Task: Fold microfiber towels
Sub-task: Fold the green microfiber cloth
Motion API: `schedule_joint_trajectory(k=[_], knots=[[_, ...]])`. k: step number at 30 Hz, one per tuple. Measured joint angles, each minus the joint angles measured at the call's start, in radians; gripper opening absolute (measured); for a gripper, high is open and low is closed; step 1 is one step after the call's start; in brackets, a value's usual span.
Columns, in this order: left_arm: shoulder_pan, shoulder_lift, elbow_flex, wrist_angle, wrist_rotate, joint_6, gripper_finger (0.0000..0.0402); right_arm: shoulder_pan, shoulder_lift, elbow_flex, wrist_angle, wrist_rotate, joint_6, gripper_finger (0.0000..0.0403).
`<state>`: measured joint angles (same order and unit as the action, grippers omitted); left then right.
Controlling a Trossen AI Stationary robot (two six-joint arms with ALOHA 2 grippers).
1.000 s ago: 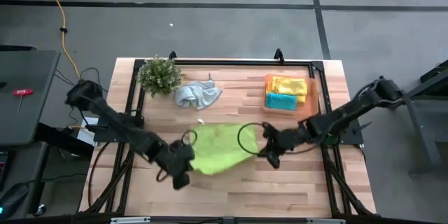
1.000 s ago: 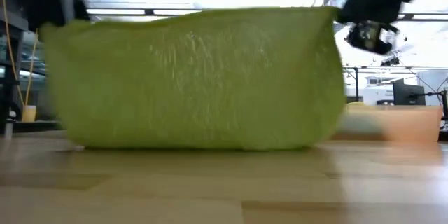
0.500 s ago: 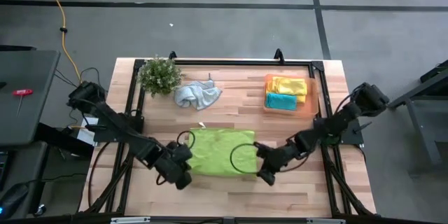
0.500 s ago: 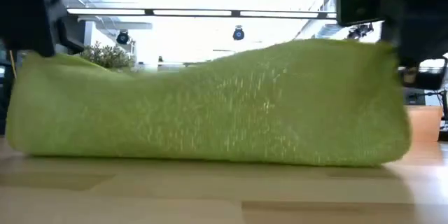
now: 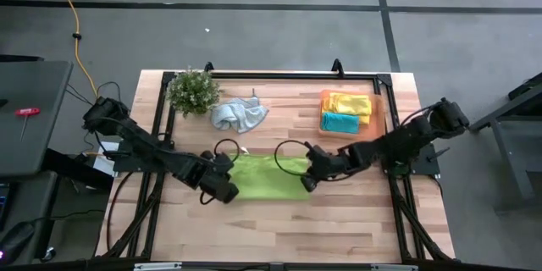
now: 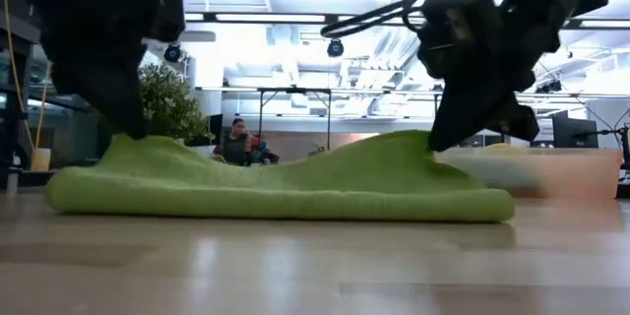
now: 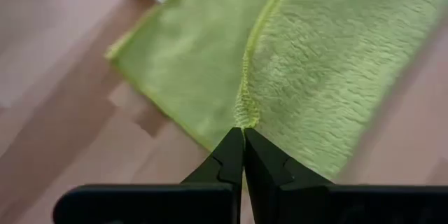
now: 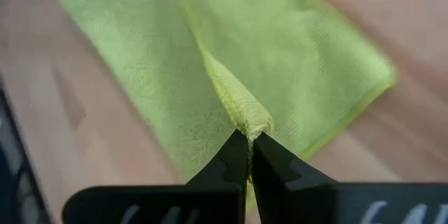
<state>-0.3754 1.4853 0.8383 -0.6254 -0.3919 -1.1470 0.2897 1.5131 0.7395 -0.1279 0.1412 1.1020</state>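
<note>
A lime green microfiber towel (image 5: pixel 267 178) lies doubled over on the wooden table, near its middle; in the low view the towel (image 6: pixel 276 185) is a low mound. My left gripper (image 5: pixel 225 189) is shut on its left end and my right gripper (image 5: pixel 308 179) is shut on its right end. Both show close up in their wrist views, left gripper (image 7: pixel 243 138) and right gripper (image 8: pixel 250 143). A crumpled pale grey-blue towel (image 5: pixel 239 115) lies farther back. My left gripper pinches the towel's hemmed edge (image 7: pixel 245 115) at its left end between both fingertips, slanting down from above. The top layer is raised slightly at the fingers (image 6: pixel 126 136); the rest lies flat on the table. My right gripper pinches a raised ridge of the towel's edge (image 8: pixel 241 115) at its right end between both fingertips, slanting down from above. The cloth rises slightly to the fingers (image 6: pixel 433 140), and the rest lies on the table.
An orange tray (image 5: pixel 375 114) at the far right holds a folded yellow towel (image 5: pixel 349 102) and a teal one (image 5: pixel 340 123). A small leafy plant (image 5: pixel 193 91) stands at the far left. A white scrap (image 5: pixel 242 147) lies just beyond the green towel.
Both grippers have sunk and moved from the near side toward the far edge, staying shut on the green towel. The towel, which hung below them like a curtain, has come down and now lies doubled over on the table.
</note>
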Motion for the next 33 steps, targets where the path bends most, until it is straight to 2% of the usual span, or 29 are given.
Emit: schedule_joint_trajectory(k=[10, 23, 33], knots=[[0.049, 0.0, -0.062, 0.012, -0.135, -0.075, 0.0, -0.063, 0.0, 0.0, -0.083, 0.029, 0.023, 0.0], [0.097, 0.0, -0.072, 0.055, -0.147, 0.006, 0.0001, -0.067, 0.0, 0.0, -0.092, 0.007, 0.025, 0.0], [0.13, 0.0, -0.072, 0.053, -0.103, 0.105, 0.0034, -0.069, 0.0, 0.0, -0.108, -0.023, 0.017, 0.0001]])
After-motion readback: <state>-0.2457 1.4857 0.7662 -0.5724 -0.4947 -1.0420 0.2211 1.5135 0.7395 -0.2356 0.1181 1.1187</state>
